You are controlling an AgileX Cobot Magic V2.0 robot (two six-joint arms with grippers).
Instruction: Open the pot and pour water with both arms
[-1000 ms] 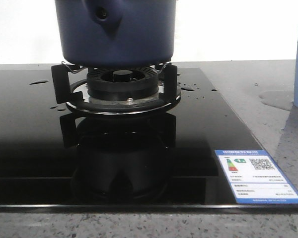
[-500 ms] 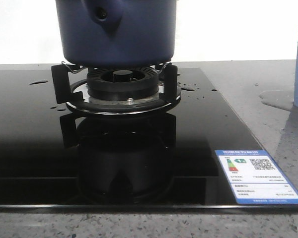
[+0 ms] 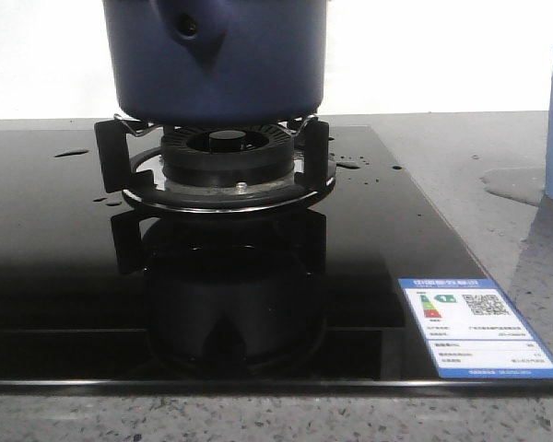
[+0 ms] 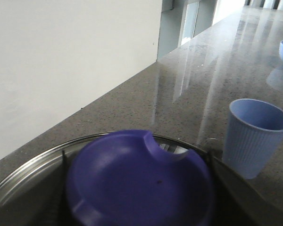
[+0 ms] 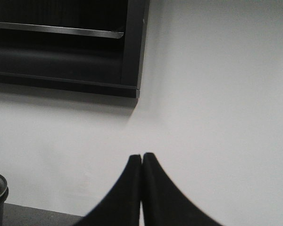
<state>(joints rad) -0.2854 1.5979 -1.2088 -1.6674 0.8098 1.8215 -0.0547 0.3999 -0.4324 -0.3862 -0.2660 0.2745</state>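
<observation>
Right gripper: black fingers pressed together, nothing between them, facing a white wall.
Left gripper: black fingers parted around a dark blue object at the bottom of its own wrist view.
Pot: navy, seated on the burner stand, as before.
Water: wet patch on the counter at 3 o'clock of the burner, edge slightly changed since a second ago.
Pale blue cup: beside the patch.
</observation>
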